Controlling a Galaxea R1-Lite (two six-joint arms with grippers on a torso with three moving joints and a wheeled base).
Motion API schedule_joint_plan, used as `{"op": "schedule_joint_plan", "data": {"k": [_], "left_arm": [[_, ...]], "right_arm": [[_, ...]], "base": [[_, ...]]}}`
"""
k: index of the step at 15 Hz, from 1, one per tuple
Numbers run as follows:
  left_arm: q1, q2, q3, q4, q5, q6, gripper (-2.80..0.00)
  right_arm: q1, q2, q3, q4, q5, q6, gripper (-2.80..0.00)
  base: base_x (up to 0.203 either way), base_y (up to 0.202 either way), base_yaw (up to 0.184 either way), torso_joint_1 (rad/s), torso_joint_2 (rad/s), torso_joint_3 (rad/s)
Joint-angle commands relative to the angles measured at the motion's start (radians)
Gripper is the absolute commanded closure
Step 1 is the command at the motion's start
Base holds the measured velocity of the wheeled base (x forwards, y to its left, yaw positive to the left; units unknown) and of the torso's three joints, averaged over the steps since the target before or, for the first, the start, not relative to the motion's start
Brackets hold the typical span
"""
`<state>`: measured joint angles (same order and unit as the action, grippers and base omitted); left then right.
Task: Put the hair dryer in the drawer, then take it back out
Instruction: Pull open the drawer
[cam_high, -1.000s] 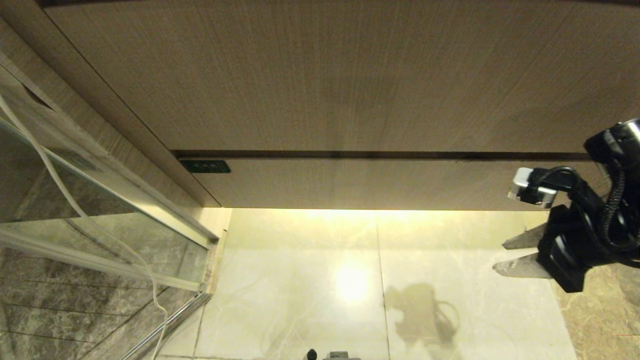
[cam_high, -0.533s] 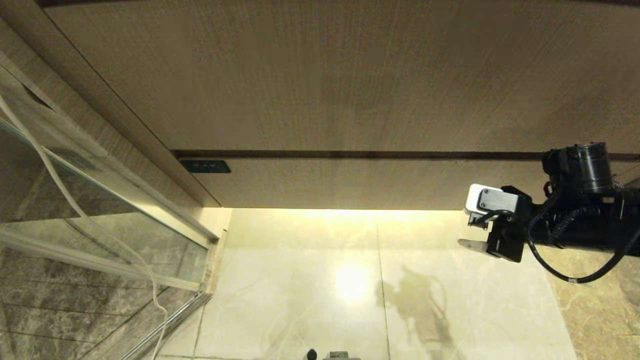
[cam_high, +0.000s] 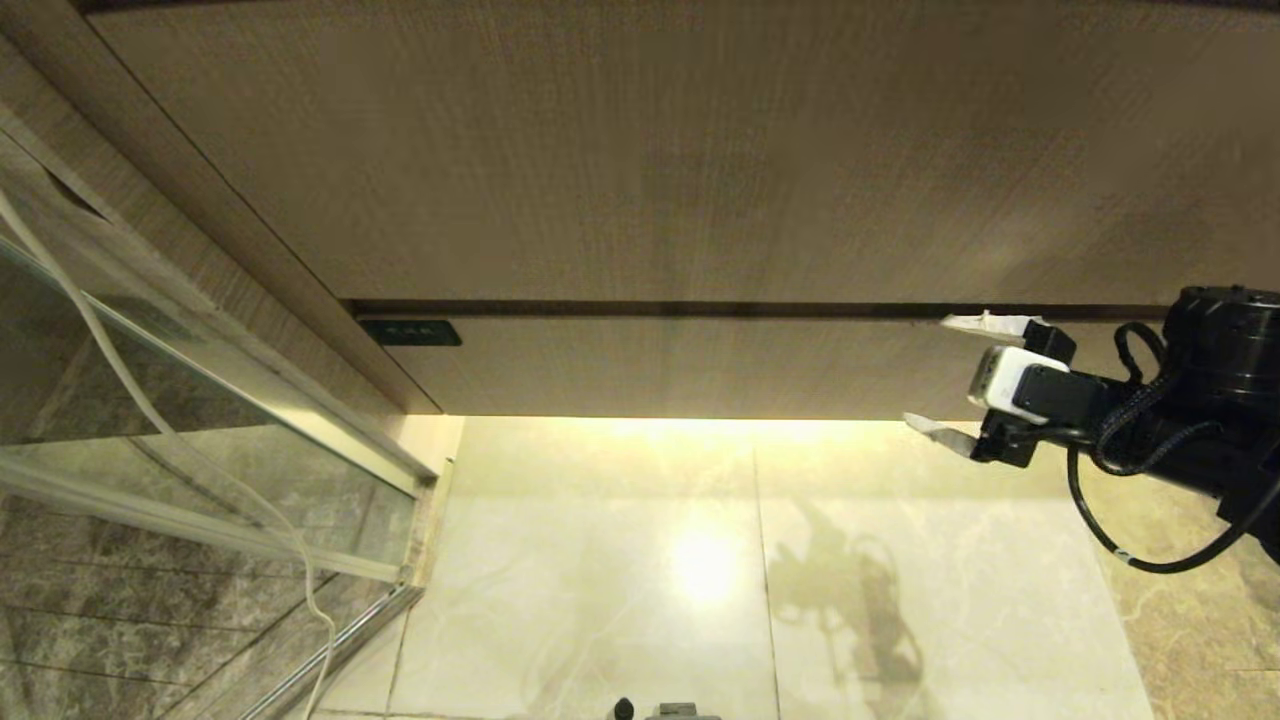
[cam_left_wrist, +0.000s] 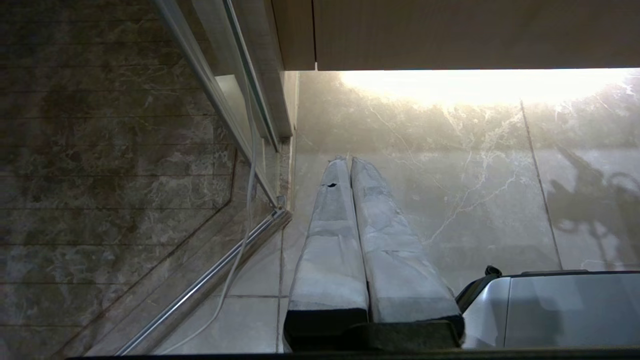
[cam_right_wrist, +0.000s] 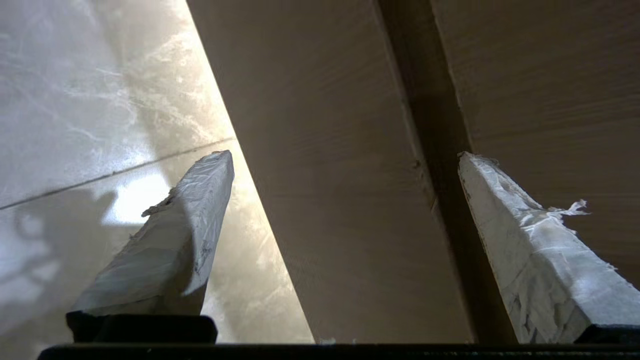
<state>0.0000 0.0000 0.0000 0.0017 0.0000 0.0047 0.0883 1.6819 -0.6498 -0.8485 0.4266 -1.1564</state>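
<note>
Since a second ago the right hand (cam_high: 948, 378) has moved to the closed drawer (cam_high: 700, 365) front, spreading wide and empty, one finger at the gap above it, the other below its lower edge. Left hand (cam_left_wrist: 350, 162) hangs closed over the floor (cam_high: 600, 560). No hair dryer is in view.

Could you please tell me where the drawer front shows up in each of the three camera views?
Head view: the drawer is the narrow wood band under the dark gap.
Left wrist view: probably the wood edge along the top.
Right wrist view: between the right gripper fingers.
Shared landmark: the lit floor below it.
</note>
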Motion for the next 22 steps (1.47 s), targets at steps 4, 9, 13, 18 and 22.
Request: {"op": "schedule_joint_plan", "data": {"k": [4, 9, 13, 18, 22], "left_arm": [[0.000, 0.000, 0.001, 0.000, 0.000, 0.000, 0.00], [0.000, 0.000, 0.001, 0.000, 0.000, 0.000, 0.00], [0.000, 0.000, 0.001, 0.000, 0.000, 0.000, 0.00], [0.000, 0.000, 0.002, 0.000, 0.000, 0.000, 0.00], [0.000, 0.000, 0.002, 0.000, 0.000, 0.000, 0.00]], "right_arm": [[-0.012, 0.024, -0.013, -0.001, 0.005, -0.006, -2.80], [-0.012, 0.088, -0.077, 0.018, 0.002, -0.004, -2.80], [-0.020, 0.132, -0.142, 0.044, 0.001, -0.003, -2.80], [-0.046, 0.179, -0.212, 0.097, 0.004, -0.013, -2.80], [-0.052, 0.194, -0.229, 0.080, 0.013, -0.013, -2.80]], "base": [[0.000, 0.000, 0.000, 0.000, 0.00, 0.000], [0.000, 0.000, 0.000, 0.000, 0.00, 0.000], [0.000, 0.000, 0.000, 0.000, 0.00, 0.000], [0.000, 0.000, 0.000, 0.000, 0.00, 0.000], [0.000, 0.000, 0.000, 0.000, 0.00, 0.000]]}}
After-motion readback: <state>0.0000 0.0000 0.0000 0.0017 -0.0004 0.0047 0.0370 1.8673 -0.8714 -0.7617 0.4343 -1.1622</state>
